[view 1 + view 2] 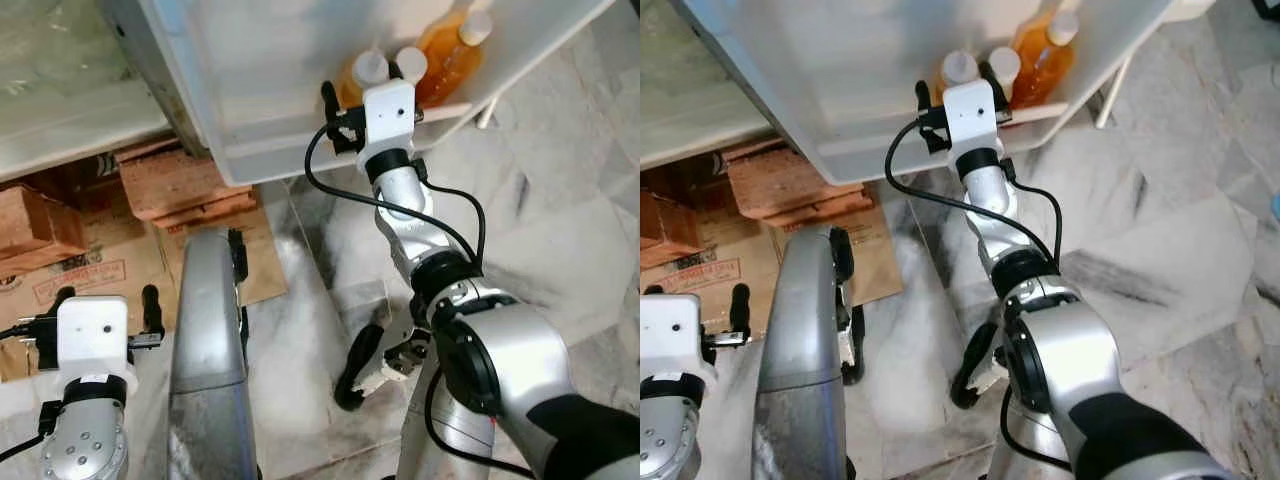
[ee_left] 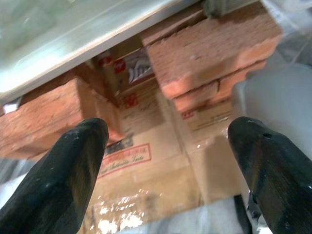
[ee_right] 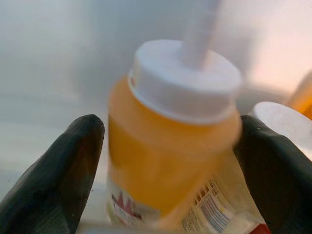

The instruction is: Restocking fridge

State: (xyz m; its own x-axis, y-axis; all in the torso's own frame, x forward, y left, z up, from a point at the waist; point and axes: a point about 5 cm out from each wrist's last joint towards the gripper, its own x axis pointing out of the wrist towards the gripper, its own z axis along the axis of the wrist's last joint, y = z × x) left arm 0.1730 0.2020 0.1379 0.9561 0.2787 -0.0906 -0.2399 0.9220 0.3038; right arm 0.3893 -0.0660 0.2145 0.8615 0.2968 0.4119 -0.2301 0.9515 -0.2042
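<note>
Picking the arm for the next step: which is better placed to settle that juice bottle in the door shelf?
Right. The right gripper is up at the door shelf, fingers either side of the bottle. The left gripper hangs low and open over the cardboard on the floor, away from the shelf.

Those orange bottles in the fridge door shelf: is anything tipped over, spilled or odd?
No spill shows. The three white-capped orange juice bottles stand upright in the white fridge door shelf. The right gripper has its fingers either side of one bottle.
</note>
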